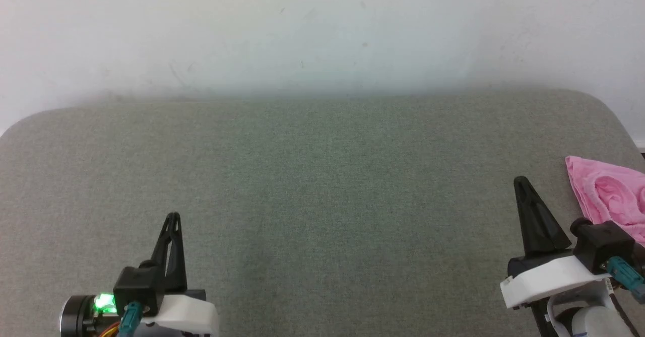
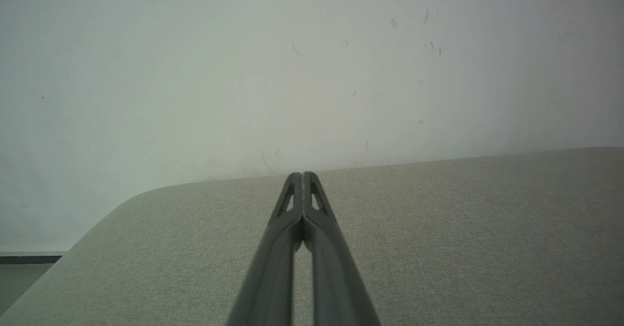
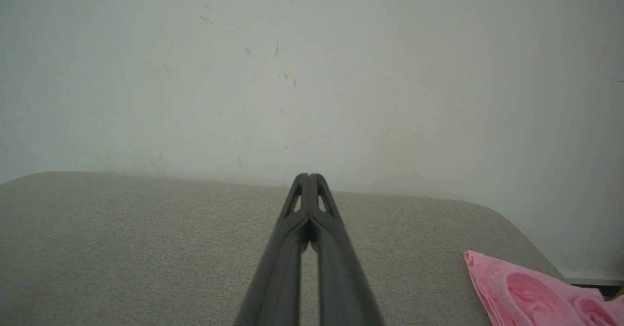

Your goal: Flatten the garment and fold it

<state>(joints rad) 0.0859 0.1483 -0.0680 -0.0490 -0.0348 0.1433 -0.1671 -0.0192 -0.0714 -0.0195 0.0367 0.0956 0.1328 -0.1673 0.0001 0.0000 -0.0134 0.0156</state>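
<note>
The pink garment (image 1: 609, 196) lies bunched at the far right edge of the grey cushioned surface (image 1: 322, 186), partly cut off by the frame. It also lies at the lower right of the right wrist view, as rumpled pink garment (image 3: 531, 292) folds. My right gripper (image 1: 521, 182) is shut and empty, just left of the garment and apart from it. Its tips meet in the right wrist view, where the right gripper (image 3: 307, 176) points toward the wall. My left gripper (image 1: 174, 217) sits at the lower left, shut and empty. The left gripper (image 2: 302, 175) tips touch.
A pale wall (image 1: 322, 29) rises straight behind the surface. The surface has rounded corners at far left (image 1: 20, 125) and far right (image 1: 604, 105). A dark strip of floor (image 2: 24, 258) is visible past the left corner.
</note>
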